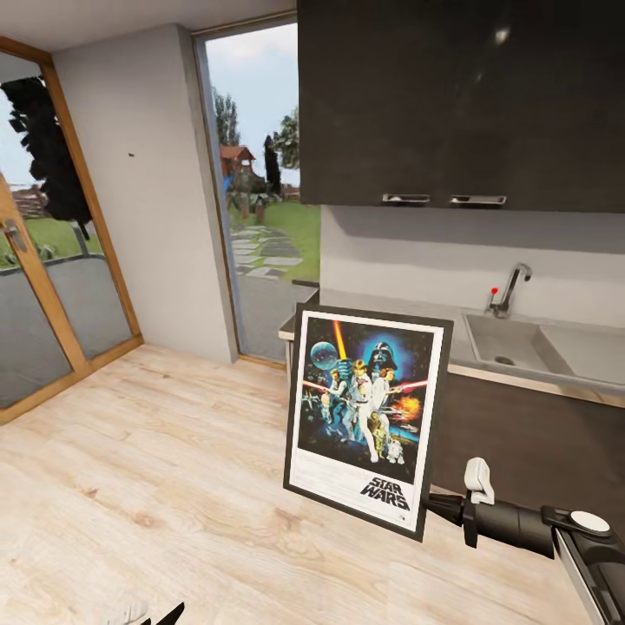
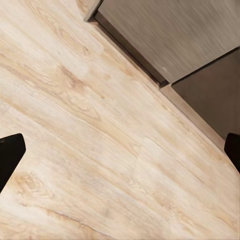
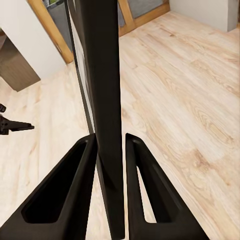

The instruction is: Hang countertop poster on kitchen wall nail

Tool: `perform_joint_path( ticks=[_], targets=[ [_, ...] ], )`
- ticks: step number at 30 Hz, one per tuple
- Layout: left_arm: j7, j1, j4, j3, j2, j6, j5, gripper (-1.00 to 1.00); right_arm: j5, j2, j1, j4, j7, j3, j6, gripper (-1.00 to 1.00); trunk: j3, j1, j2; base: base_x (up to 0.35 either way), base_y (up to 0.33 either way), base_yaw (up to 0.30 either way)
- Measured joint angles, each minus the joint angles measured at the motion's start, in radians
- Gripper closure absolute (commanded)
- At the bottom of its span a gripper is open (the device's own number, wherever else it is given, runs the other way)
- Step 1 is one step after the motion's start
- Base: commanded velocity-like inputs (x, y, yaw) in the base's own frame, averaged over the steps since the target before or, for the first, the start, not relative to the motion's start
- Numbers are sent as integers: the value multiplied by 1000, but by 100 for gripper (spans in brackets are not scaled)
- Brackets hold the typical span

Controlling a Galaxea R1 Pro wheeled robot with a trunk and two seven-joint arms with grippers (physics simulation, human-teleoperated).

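The poster hangs upright in the air in front of the kitchen countertop, its Star Wars artwork facing me. My right gripper is shut on its lower right frame edge. The right wrist view looks along that black frame edge, with my right gripper pinching it on both sides. A wall nail is a dark speck on the pale wall at the left, between two glass openings. My left gripper is open over the wooden floor, with its dark fingertips wide apart and nothing between them.
A sink with a tap is set into the countertop, under dark wall cabinets. A wood-framed glass door stands at the left and a tall window beside the nail wall. Light wooden floor spreads between them.
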Motion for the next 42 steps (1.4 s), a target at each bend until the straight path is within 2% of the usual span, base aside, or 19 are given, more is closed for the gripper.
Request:
perform_joint_path(
  ticks=[36, 42],
  targets=[
    [1, 0, 0, -1, 0, 1, 0, -100, 0, 0, 0, 0, 0, 2, 0, 100, 113, -138, 253, 0, 0, 0],
    [1, 0, 0, -1, 0, 1, 0, -100, 0, 0, 0, 0, 0, 3, 0, 100, 114, -138, 253, 0, 0, 0]
  ],
)
